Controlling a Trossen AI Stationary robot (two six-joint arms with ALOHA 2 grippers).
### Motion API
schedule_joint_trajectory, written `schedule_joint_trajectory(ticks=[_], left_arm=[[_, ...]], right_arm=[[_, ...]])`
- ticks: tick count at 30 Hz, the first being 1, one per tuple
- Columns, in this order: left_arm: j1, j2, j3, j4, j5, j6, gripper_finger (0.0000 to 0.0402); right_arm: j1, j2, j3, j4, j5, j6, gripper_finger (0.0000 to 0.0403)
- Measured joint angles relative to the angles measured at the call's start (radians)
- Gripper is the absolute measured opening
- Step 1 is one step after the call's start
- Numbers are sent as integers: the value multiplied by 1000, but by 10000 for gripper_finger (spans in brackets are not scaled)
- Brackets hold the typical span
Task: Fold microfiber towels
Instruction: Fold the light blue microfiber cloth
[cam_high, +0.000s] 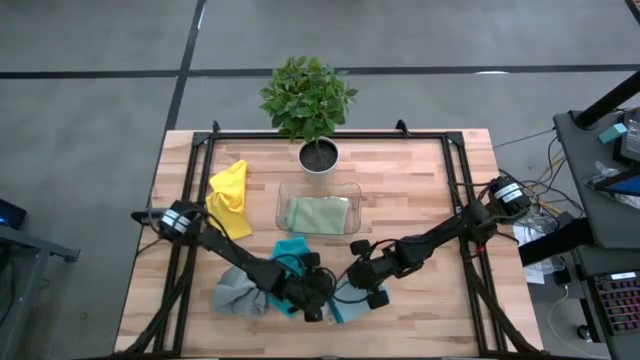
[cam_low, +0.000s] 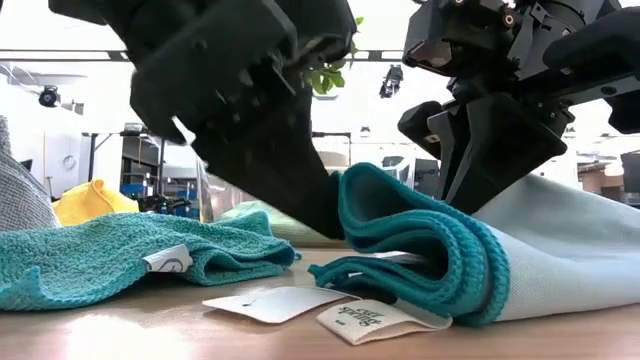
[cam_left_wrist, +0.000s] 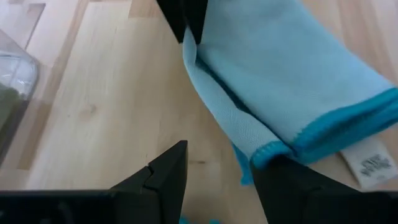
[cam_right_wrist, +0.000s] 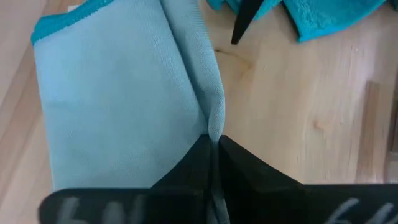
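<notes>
Two grippers are meeting over the light blue towel (cam_right_wrist: 118, 93) at the near edge of the wooden table (cam_high: 420, 190), the towel's folded long axis running roughly left to right. The right gripper (cam_right_wrist: 212, 155) is pinching the towel's raised fold between nearly closed fingers; the left gripper (cam_left_wrist: 217, 171) is holding its fingers spread, one at the towel's hemmed corner. The low view is showing the teal towel (cam_low: 110, 260) bunched beside white labels (cam_low: 370, 322). From above, the grey towel (cam_high: 235, 292), yellow towel (cam_high: 230, 198), green towel (cam_high: 318, 214) in the clear tray (cam_high: 283, 192) and potted plant (cam_high: 310, 100) are showing. Grey floor is surrounding the table.
</notes>
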Motion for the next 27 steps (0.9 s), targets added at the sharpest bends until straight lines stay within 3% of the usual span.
schedule_joint_trajectory(ticks=[14,20,27], left_arm=[[-6,-65,-9,-52,125,-103,157],[-6,-77,-9,-96,182,-108,157],[-6,-136,8,-65,185,-180,157]], right_arm=[[0,0,0,23,77,15,108],[0,-21,0,4,80,1,101],[13,-149,-7,-120,76,-5,75]])
